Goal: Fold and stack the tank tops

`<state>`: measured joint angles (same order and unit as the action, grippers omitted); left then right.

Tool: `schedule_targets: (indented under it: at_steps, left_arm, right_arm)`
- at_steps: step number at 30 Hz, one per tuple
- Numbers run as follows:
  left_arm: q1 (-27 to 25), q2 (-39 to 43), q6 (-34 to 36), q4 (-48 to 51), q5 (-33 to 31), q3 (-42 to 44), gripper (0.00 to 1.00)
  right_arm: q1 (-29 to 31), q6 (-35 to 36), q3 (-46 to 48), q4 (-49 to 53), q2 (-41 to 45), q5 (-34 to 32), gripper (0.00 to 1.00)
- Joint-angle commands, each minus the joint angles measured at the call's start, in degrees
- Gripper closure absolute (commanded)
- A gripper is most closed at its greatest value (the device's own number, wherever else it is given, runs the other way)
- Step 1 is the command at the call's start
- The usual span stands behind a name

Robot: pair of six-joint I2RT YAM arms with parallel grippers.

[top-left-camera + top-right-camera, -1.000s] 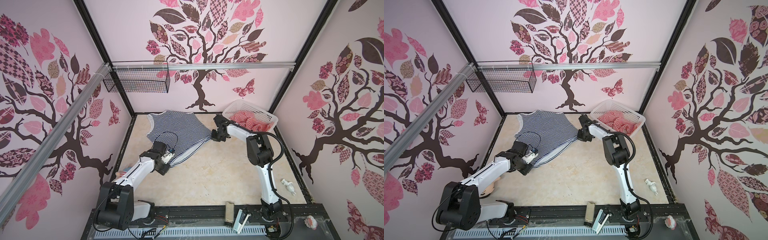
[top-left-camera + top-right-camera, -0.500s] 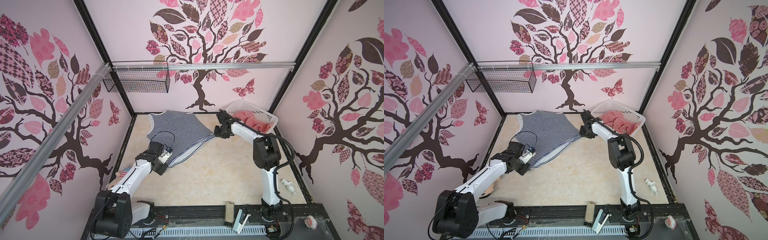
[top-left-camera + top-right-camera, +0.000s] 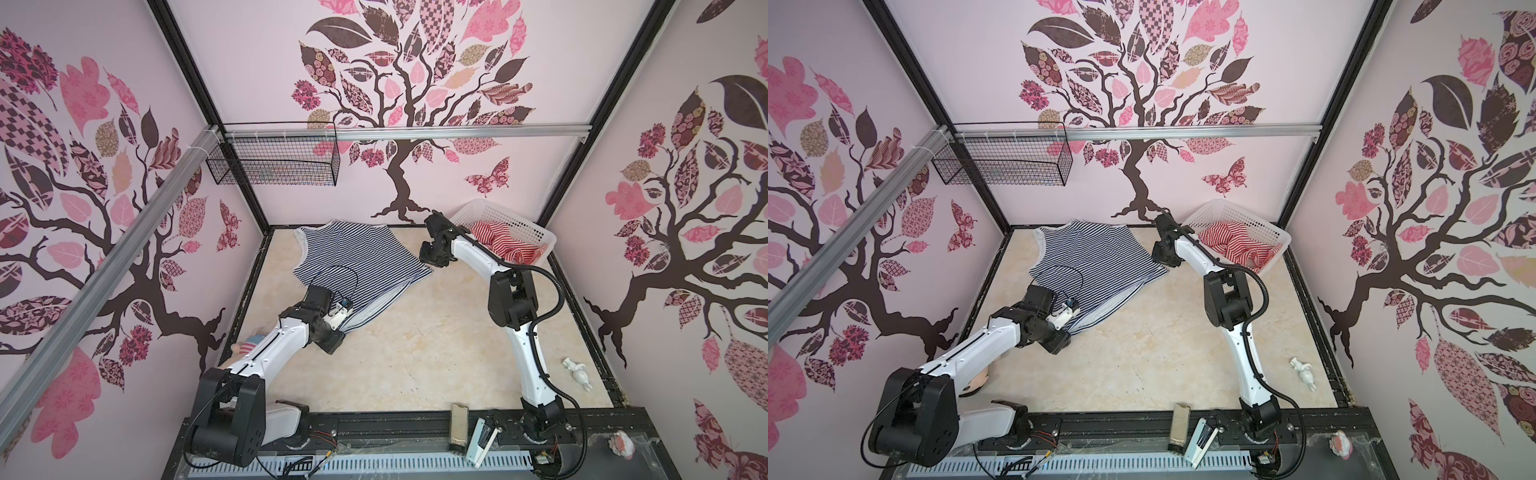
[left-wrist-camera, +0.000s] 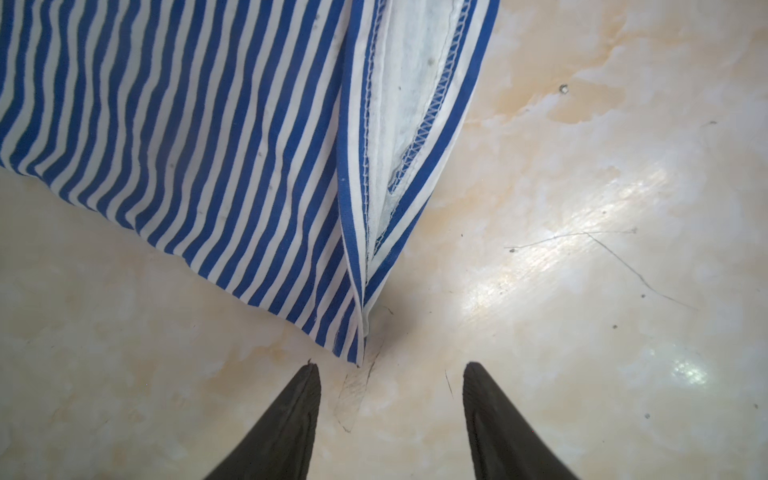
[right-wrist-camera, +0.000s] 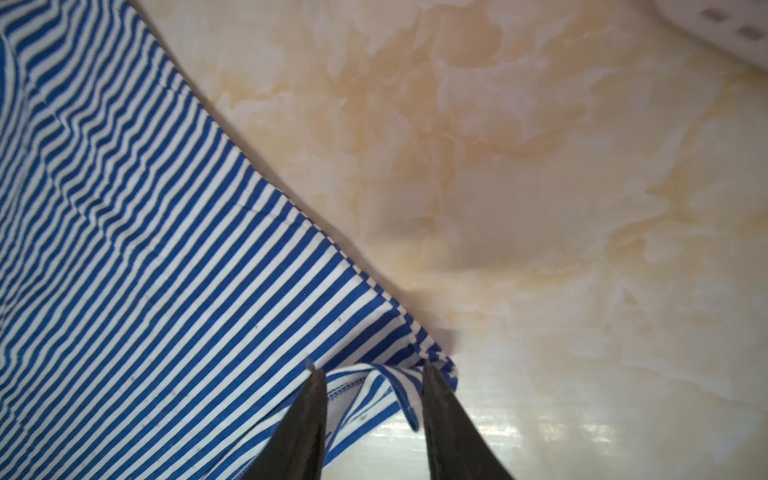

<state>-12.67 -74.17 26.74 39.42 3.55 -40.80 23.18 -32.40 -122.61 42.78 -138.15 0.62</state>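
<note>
Marble-look tabletop: white basket [image 3: 512, 217] holds the red-striped tank top [image 3: 497, 237].

The right end effector [image 5: 372, 368] stands with its two dark fingers [image 5: 299, 428] parted over a corner of the navy-and-white striped tank top [image 5: 166, 249]. A turned-over bit of hem, its stitching showing, lies loose in the gap between them. The rest of the top spreads over the cream marbled table [image 5: 540, 187], lightly rippled farther off. A sliver of white perforated basket [image 5: 731, 20] shows at the edge of view.
</note>
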Motion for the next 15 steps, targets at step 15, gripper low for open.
schedule_targets:
  at_steps: [15]
  left_arm:
    - [-0.01, -8.24, -1.26, -2.11, -2.57, -2.33, 0.58]
  right_arm:
    - [0.5, 2.41, 6.24, 0.45, 2.05, -3.45, 0.85]
